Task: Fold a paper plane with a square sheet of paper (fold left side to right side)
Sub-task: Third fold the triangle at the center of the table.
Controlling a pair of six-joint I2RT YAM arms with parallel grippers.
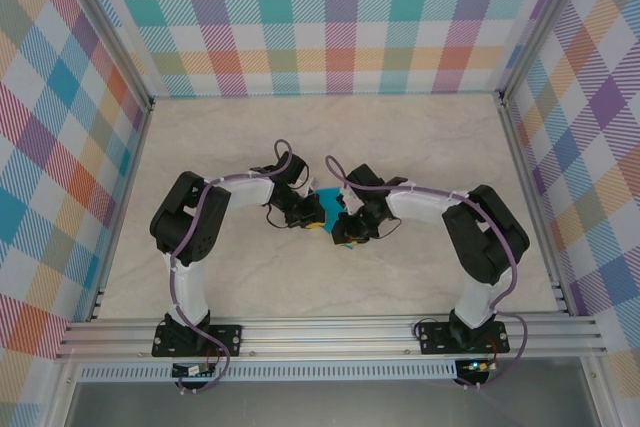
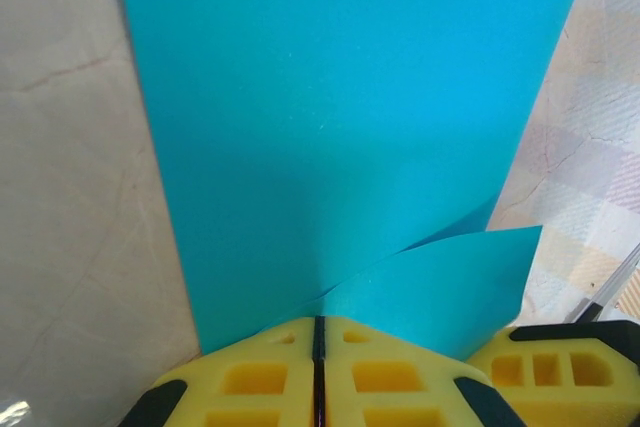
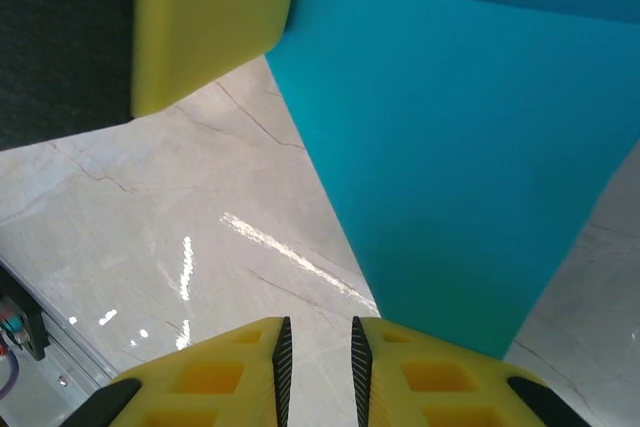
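Note:
The square sheet of paper (image 1: 327,205) is teal-blue and sits mid-table between my two grippers. In the left wrist view the sheet (image 2: 330,127) rises from the seam of my left gripper (image 2: 320,322), whose jaws are shut on its near edge. A curled flap (image 2: 450,282) bends off to the right. My left gripper (image 1: 312,219) meets the sheet from the left. My right gripper (image 3: 318,325) stands open by a narrow gap with bare table showing between the pads. The sheet (image 3: 450,147) lies just to the right of that gap, over the right finger. My right gripper (image 1: 347,235) is beside the sheet's near right part.
The marble-look tabletop (image 1: 330,137) is ringed by plaid walls (image 1: 330,17) with metal posts at the corners. An aluminium rail (image 1: 330,332) runs along the near edge. A yellow finger of the left gripper (image 3: 200,27) hangs close over the right wrist view.

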